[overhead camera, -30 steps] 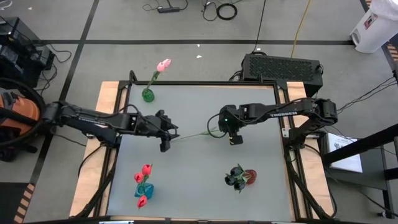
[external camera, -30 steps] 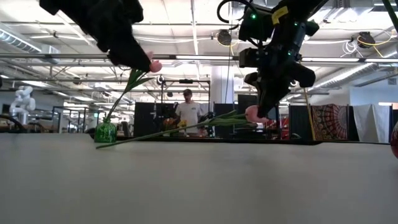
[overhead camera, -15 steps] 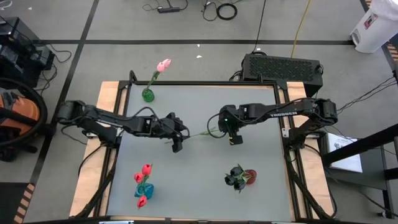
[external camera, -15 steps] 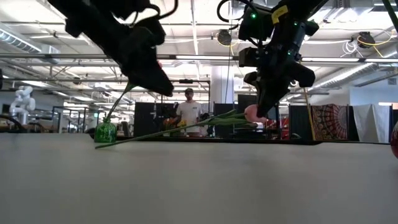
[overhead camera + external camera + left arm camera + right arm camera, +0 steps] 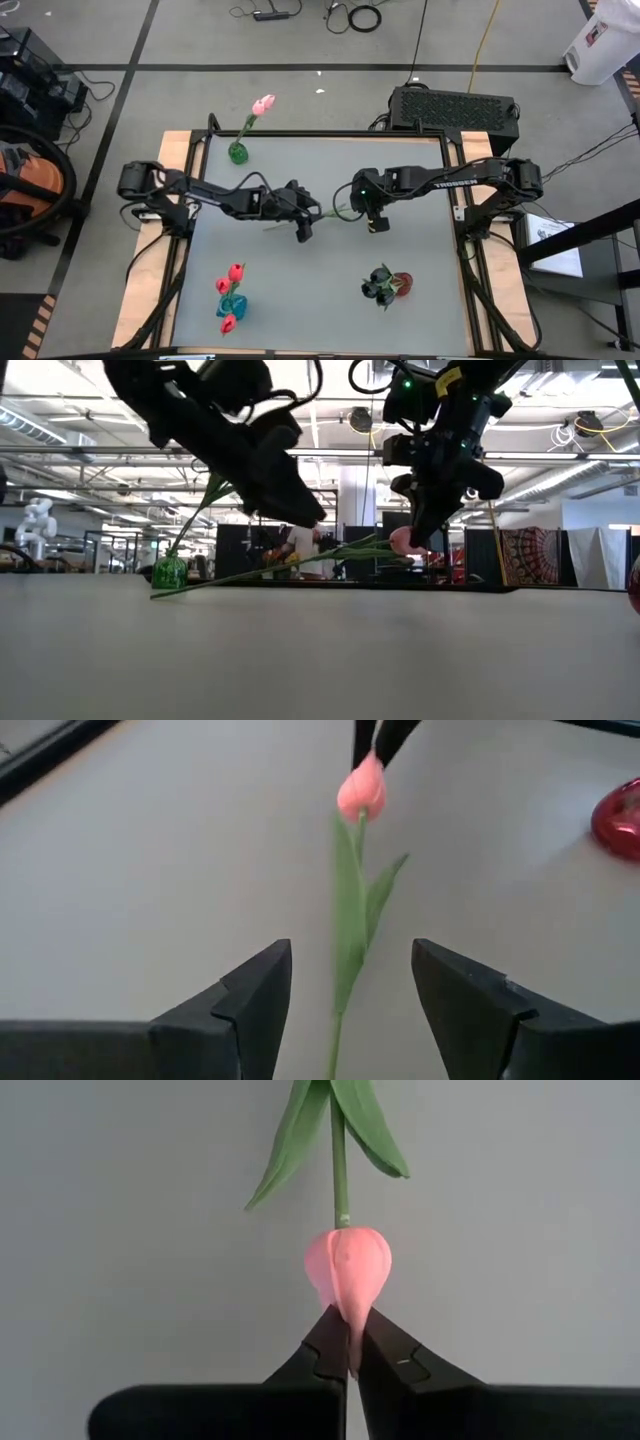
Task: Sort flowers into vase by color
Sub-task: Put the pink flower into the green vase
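Near the desk's [image 5: 420, 270] centre, the right hand [image 5: 348, 1355] pinches the pink tulip [image 5: 348, 1270] by its petal tip, while the left hand [image 5: 350, 995], spread wide at nine o'clock, hovers above the light, whippy stem, likely the safer hold.

pink tulip [image 5: 347, 1274] slanted, stem tip on table

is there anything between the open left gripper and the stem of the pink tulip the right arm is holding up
Nothing visible. The left gripper is open with the pink tulip's thin green stem still below its fingers; the right gripper pinches the tulip's head.
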`<state>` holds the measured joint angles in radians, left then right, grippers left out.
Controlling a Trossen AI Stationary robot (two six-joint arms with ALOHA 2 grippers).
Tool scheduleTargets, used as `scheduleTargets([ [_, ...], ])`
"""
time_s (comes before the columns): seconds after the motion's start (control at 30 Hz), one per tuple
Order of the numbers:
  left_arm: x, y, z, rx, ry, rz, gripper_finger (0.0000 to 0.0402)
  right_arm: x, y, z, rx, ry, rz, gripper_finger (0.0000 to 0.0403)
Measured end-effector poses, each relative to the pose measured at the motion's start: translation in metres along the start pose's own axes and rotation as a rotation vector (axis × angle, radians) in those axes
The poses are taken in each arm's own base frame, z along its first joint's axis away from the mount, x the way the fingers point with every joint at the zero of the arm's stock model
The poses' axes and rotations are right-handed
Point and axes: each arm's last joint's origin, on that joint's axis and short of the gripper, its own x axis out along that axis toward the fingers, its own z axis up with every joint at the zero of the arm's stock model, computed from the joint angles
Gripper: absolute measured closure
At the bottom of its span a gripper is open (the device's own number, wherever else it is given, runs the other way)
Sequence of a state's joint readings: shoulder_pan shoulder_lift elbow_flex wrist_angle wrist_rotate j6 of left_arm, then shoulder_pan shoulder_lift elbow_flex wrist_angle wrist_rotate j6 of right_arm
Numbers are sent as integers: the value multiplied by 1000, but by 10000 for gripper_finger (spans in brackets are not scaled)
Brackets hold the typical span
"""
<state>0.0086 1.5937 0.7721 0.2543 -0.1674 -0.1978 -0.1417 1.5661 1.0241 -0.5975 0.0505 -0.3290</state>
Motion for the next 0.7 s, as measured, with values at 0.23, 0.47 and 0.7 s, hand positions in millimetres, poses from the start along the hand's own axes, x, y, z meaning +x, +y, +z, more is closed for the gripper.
scheduleTargets([
  [0.23, 19, -1, -2, 26, 34, 2, 187, 0, 0, 0, 1, -5, -1, 399],
  [0.47, 24, 3, -1, 14, 27, 13, 187, 0, -1, 2, 4, -18, -6, 399],
  [0.7, 24, 4, 1, 9, 9, 22, 187, 0, -1, 4, 3, -44, -15, 399],
])
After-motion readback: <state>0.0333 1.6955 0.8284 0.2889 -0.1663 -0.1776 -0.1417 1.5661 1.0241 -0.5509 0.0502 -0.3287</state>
